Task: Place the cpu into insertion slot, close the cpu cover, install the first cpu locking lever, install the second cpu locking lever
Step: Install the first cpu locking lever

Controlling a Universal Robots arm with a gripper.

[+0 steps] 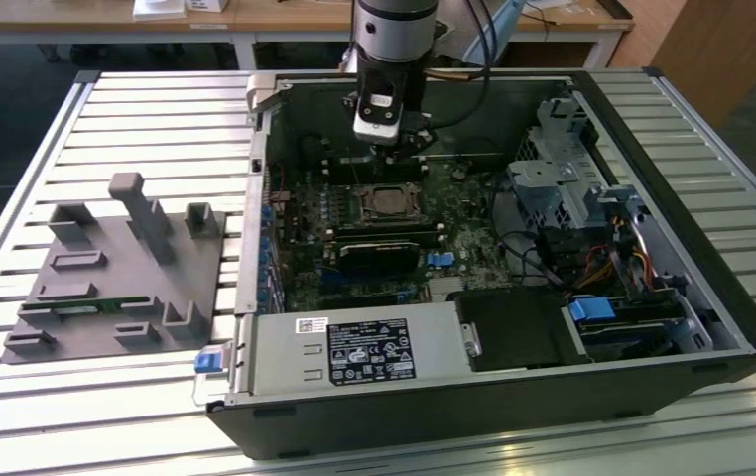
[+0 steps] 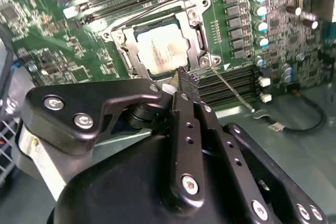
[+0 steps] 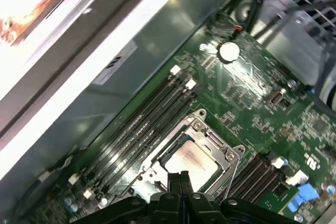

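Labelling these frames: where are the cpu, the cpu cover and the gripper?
cpu (image 2: 161,50): second wrist view, middle of its silver top.
cpu cover (image 2: 128,52): second wrist view, side bar of its frame.
gripper (image 2: 187,80): second wrist view, between its shut jaws' tips.

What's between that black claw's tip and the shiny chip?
In the second wrist view, only the metal rim of the cpu cover lies between the gripper and the cpu.

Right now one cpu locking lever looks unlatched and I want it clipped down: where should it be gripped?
Take the locking lever at its hooked free end, probably from above, pinching across the thin rod. The rod slants away from the cpu cover corner over the memory slots, so that tip is farthest from its hinge, with room around it.
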